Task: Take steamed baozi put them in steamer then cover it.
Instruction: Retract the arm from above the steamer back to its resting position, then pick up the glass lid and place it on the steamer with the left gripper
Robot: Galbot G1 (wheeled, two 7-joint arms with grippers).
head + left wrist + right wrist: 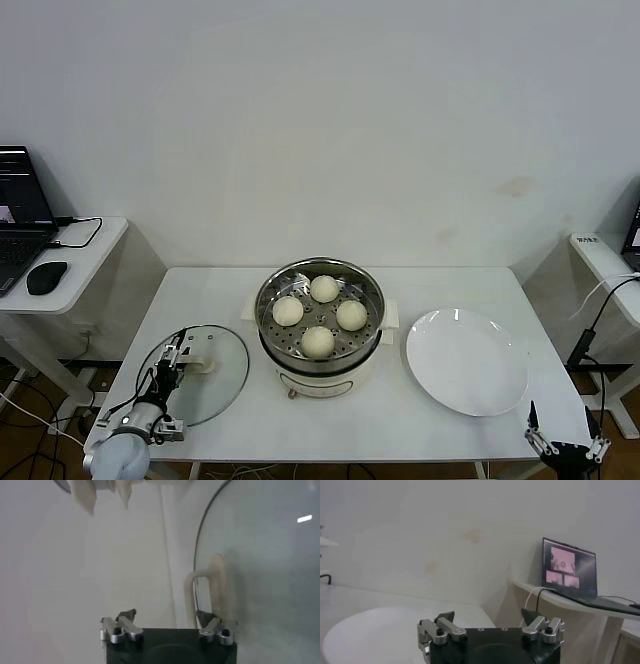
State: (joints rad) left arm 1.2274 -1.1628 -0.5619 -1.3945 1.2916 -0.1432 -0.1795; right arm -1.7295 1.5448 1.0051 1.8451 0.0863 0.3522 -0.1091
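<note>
Baozi point(318, 341), four in all, sit inside the steamer point(371, 318) at the table's point(430, 285) centre, with the cover point(222, 388) lying flat to its left and a white plate point(466, 361) to its right. From the head camera the left gripper point(172, 357) stands over the cover's handle point(205, 365), which its fingers partly hide; the wrist camera shows those fingers spread wide, one tip just beside the cream handle point(216, 587), grasping nothing. Only the right gripper's point(566, 444) tips show at the near right corner; its wrist camera shows it released and empty, beside the plate point(365, 630). A small label on the right side desk point(600, 255) is unreadable. Laptop point(20, 215) and mouse point(46, 277) rest far left.
</note>
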